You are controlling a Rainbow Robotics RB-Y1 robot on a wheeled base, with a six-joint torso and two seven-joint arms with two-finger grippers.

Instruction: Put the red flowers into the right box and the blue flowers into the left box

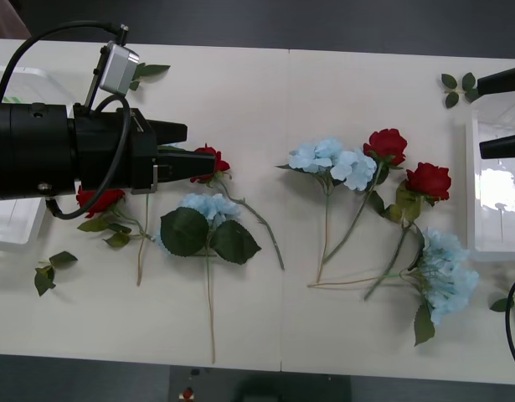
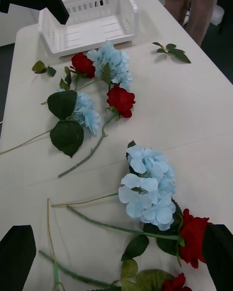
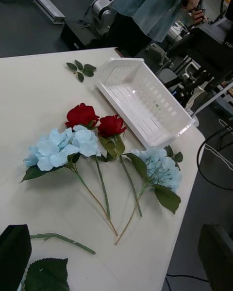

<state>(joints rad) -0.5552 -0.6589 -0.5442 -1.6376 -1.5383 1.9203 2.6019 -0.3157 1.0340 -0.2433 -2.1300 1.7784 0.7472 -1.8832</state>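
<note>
The left gripper (image 1: 194,146) hovers with fingers spread wide and empty, a red rose (image 1: 208,162) just under its tips; the neighbouring blue cluster (image 1: 208,207) lies beside, so closing carelessly may snag both.

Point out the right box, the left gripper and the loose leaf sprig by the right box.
right box (image 1: 473,188), front view, near rim.
left gripper (image 1: 187,148), front view, between the fingertips.
leaf sprig (image 1: 459,87), front view, leaves.
</note>
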